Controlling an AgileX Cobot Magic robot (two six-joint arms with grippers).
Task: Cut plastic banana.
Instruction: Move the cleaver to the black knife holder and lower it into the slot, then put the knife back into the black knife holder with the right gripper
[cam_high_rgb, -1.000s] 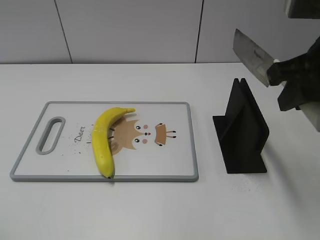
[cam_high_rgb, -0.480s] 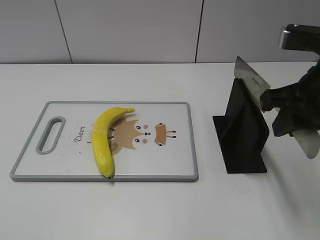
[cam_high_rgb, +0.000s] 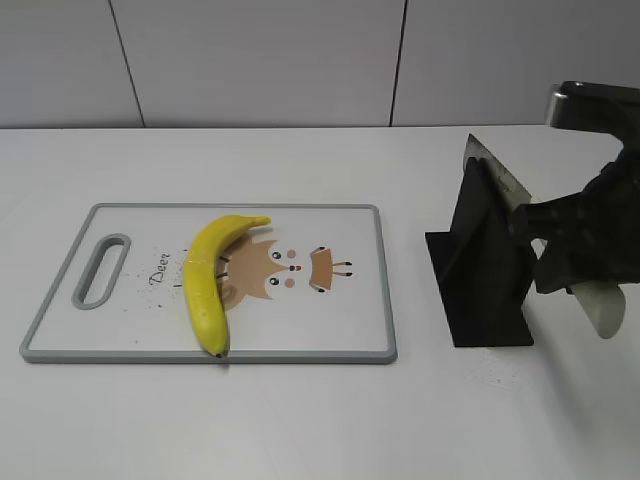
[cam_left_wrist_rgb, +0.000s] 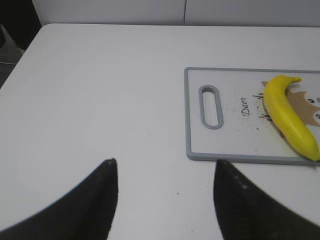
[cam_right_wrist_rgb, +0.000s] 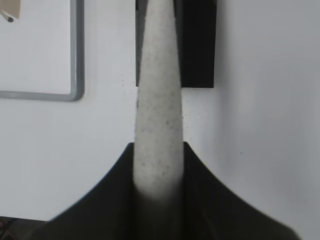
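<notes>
Exterior: plastic banana (cam_high_rgb: 208, 276) lies on the cutting board (cam_high_rgb: 345, 330), left-centre of frame, curved, stem toward the board's far edge, dark tip at the near edge. Board sits flat on the white counter (cam_high_rgb: 300, 420). Black knife stand (cam_high_rgb: 484, 262) is right of the board, apart from it. Right gripper (cam_high_rgb: 572, 240) at the right edge of frame is clamped on the pale handle of a knife (cam_high_rgb: 497, 172); the blade pokes up at the top of the stand, lower part of the blade hidden by the stand, so can't tell how deep it sits in the slot.

Left wrist: left gripper (cam_left_wrist_rgb: 165, 192) at the bottom of frame, fingers (cam_left_wrist_rgb: 102, 200) spread wide, nothing between them, above bare counter. Board with its handle slot is in the right half of frame, banana on it near the right edge. Well apart from the gripper.

Right wrist: fingers (cam_right_wrist_rgb: 120, 190) closed around the speckled off-white knife handle (cam_right_wrist_rgb: 156, 115), which runs up the middle of frame to the black stand at top centre. Grey board corner at upper left.
</notes>
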